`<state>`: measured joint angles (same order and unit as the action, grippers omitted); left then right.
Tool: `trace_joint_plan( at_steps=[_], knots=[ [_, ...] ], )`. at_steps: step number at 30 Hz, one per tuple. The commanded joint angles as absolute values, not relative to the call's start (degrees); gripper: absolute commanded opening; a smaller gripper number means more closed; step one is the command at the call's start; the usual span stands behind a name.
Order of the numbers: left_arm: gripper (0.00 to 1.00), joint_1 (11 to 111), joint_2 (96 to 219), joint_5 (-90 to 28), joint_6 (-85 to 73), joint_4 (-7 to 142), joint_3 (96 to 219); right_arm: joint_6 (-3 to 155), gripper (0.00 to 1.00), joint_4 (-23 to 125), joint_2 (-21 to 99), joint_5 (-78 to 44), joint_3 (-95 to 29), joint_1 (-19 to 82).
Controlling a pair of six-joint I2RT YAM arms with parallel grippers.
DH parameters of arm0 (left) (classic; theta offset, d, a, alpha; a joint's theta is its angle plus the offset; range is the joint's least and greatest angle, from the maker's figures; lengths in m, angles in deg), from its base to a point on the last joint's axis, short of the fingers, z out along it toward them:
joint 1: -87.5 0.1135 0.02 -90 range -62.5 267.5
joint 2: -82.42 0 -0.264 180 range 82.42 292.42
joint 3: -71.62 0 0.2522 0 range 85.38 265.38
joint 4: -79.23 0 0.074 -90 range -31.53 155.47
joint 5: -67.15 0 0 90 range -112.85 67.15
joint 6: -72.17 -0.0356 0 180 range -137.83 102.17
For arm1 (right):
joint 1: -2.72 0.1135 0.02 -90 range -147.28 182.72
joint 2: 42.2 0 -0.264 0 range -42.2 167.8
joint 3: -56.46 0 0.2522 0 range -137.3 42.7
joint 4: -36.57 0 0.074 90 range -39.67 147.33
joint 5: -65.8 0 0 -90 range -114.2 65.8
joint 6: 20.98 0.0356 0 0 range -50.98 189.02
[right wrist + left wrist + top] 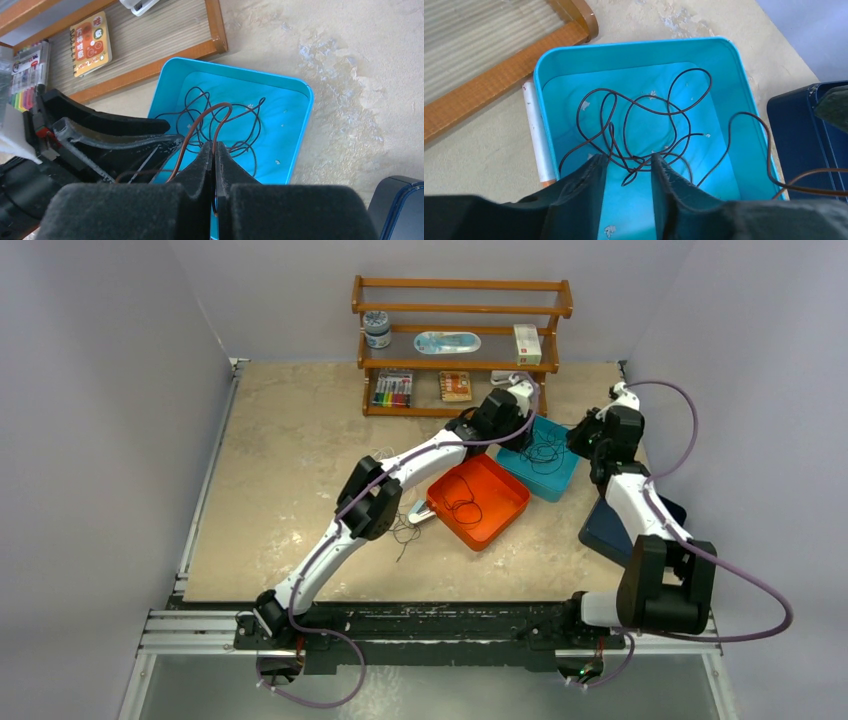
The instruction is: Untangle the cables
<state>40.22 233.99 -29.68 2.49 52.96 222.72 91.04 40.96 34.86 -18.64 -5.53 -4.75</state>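
A thin dark cable (695, 69) lies in loose loops on the floor of the teal bin (624, 45). My left gripper (628, 159) hangs just above it, open, with nothing between its fingers. One strand runs over the bin's right wall toward my right gripper (213, 145), which is shut on a brown-black cable (220, 104) that arches up out of the teal bin (235, 68). In the top view both grippers meet over the teal bin (560, 485). Another dark cable (462, 502) lies in the orange bin (500, 525), and thin cables (405, 532) trail on the table left of it.
A wooden rack (460, 340) with markers, a booklet and small items stands right behind the teal bin. A dark blue bin (605, 530) sits under the right arm. A white tube (538, 135) lies along the teal bin's left wall.
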Motion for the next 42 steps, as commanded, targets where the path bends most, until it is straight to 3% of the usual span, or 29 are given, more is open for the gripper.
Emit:
trace_joint_plan(
  at_steps=[1, 3, 6, 16, 26, 34, 42],
  knots=[
    [0.42, 40.2, 226.2, -26.7, 1.2, 58.0, 219.3, 89.4, 0.00, 38.5, 35.3, -18.6, -8.5, -4.9],
    [0.57, 40.2, 222.8, -25.4, 1.0, 58.5, 216.8, 89.1, 0.00, 38.5, 35.8, -18.9, -8.4, -4.9],
    [0.63, 40.2, 218.3, -23.0, 0.8, 59.3, 213.1, 88.6, 0.00, 38.7, 36.5, -19.2, -8.6, -4.9],
    [0.65, 40.4, 198.8, -10.4, 0.5, 64.4, 192.4, 85.5, 0.01, 40.5, 45.7, -16.8, -14.7, -4.8],
    [0.64, 40.8, 182.4, -0.3, -1.9, 58.6, 175.4, 83.1, 0.05, 44.0, 58.2, -19.4, -21.4, -1.2],
    [0.64, 43.1, 170.0, 2.1, 1.1, 56.8, 160.8, 81.6, 0.09, 48.0, 61.9, -24.2, -22.6, 3.9],
    [0.65, 44.2, 166.7, 3.8, 0.7, 55.0, 156.6, 81.8, 0.29, 48.7, 56.5, -27.5, -19.3, 4.6]
  ],
)
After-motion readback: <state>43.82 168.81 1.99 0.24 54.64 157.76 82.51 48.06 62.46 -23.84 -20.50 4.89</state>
